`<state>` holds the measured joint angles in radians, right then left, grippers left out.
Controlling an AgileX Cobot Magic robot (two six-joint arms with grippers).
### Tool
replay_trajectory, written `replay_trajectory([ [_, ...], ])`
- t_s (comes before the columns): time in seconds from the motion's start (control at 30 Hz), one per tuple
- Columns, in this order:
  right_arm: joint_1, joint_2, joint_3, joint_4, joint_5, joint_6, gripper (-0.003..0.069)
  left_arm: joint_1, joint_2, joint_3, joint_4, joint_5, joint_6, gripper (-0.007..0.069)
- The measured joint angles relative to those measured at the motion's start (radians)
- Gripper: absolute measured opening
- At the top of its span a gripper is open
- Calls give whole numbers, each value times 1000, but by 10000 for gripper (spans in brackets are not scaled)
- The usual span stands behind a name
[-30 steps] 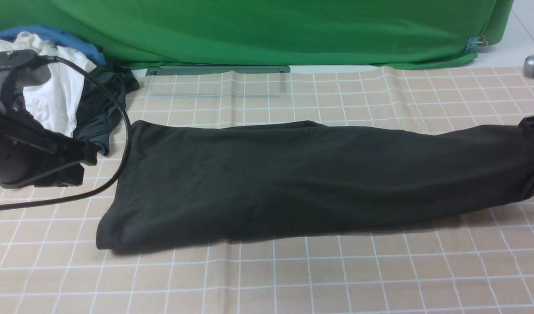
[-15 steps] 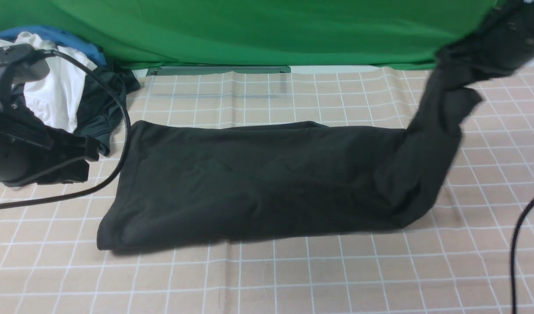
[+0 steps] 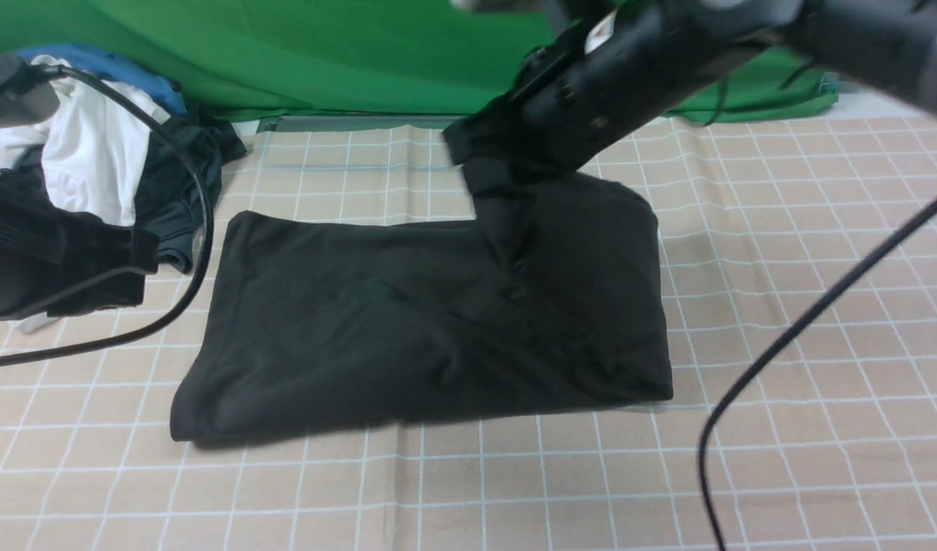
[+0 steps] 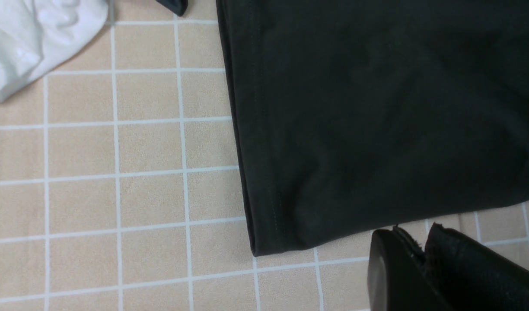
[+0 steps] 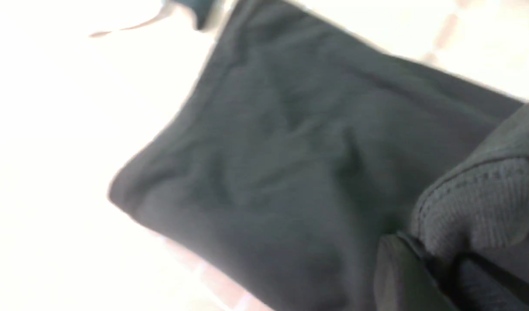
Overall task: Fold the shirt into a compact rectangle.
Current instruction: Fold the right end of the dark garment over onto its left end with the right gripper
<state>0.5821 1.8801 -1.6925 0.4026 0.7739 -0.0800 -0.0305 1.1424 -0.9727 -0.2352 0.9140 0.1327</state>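
Right gripper (image 3: 476, 153): clamped on a bunched edge of the black shirt (image 3: 407, 329). In the right wrist view, ribbed, stitched fabric sits wadded between the fingers. The gripper is up off the checked tablecloth (image 3: 782, 459), and the held part hangs from it as a raised flap. The rest of the shirt lies flat below the gripper, spreading from there toward the left arm.

Left gripper (image 4: 422, 242): jaws nearly closed, nothing visible in them. It is above the tablecloth, just beside the shirt's stitched hem corner and not touching it. White garment (image 4: 35, 39) is well apart from this gripper, past the hem edge. It belongs to a clothes pile with a dark garment (image 3: 177, 199) and something blue (image 3: 93, 61).

Writing: no print or neck label faces any camera. White sticker (image 3: 602, 27) on the right arm is too blurred to read.

Black cable (image 3: 805, 321) hangs in front on the right arm's side.
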Motion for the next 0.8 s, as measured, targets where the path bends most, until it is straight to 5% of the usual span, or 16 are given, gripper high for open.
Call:
replay_trajectory([
  [0.7,191,443,-395,184,-100,2,101,0,-5,0,-3,0,0,95],
  [0.8,206,503,-425,207,-117,2,165,0,-5,0,-3,0,0,95],
])
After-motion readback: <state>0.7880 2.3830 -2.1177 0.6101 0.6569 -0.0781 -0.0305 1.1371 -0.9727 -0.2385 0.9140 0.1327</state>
